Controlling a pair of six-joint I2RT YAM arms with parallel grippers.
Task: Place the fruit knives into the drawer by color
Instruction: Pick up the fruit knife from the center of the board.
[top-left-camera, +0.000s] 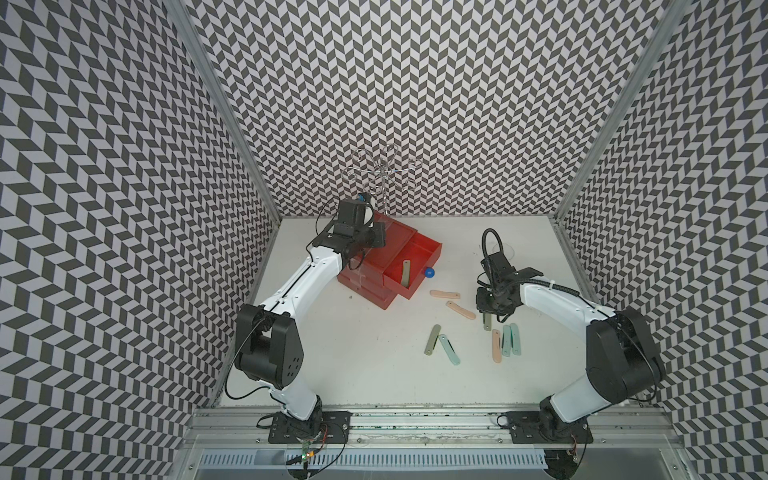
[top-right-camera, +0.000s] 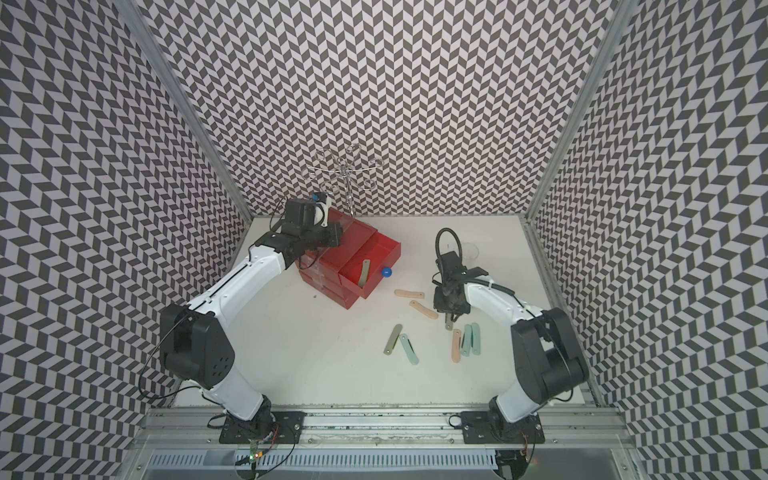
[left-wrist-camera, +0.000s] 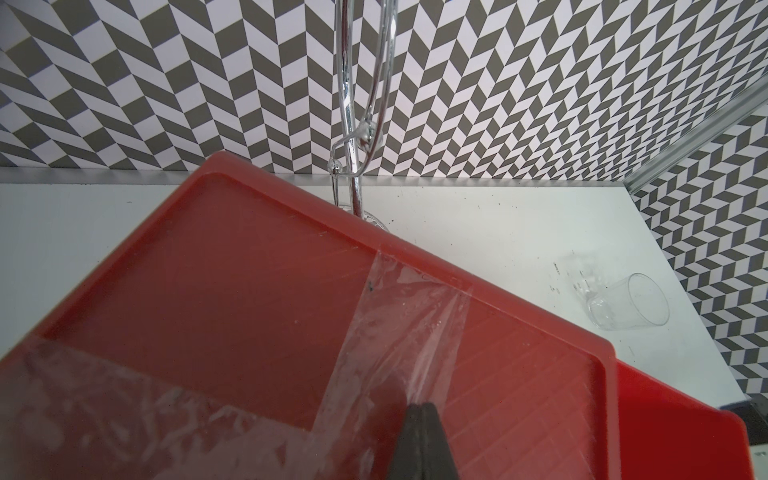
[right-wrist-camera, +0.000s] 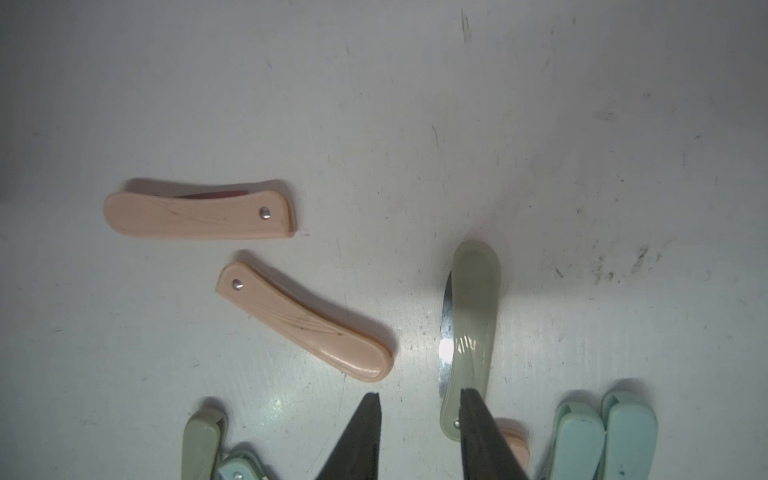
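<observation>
1. top views both show, nearest the front rail, a grey-green knife (top-left-camera: 432, 340) just beside a teal knife (top-left-camera: 449, 350); off to the side a peach knife (top-left-camera: 496, 345) lies by a second teal knife (top-left-camera: 506, 340) and a third teal knife (top-left-camera: 515, 338), all on the table (top-left-camera: 374, 353).
2. just beyond, the right gripper (right-wrist-camera: 419, 392) hangs low, jaws partly apart with nothing between them. one finger overlaps the pivot end of a second grey-green knife (right-wrist-camera: 469, 316) (touching or not, i cannot tell).
3. a second peach knife (top-left-camera: 460, 309) and a third peach knife (top-left-camera: 444, 294) lie slightly farther, apart.
4. the red drawer cabinet (top-left-camera: 365, 272) stands farther back with its top drawer (top-left-camera: 422, 255) out. it holds one stored grey-green knife (top-left-camera: 405, 274). the lower drawers look closed. by my count one of nine is sorted and eight wait, and peach and teal each need another drawer opened.
5. the left gripper (left-wrist-camera: 419, 409) is closed and empty, its tip at the cabinet's taped top.
6. a clear cup (left-wrist-camera: 627, 305) and a wire rack (top-left-camera: 384, 170) sit at the back.
</observation>
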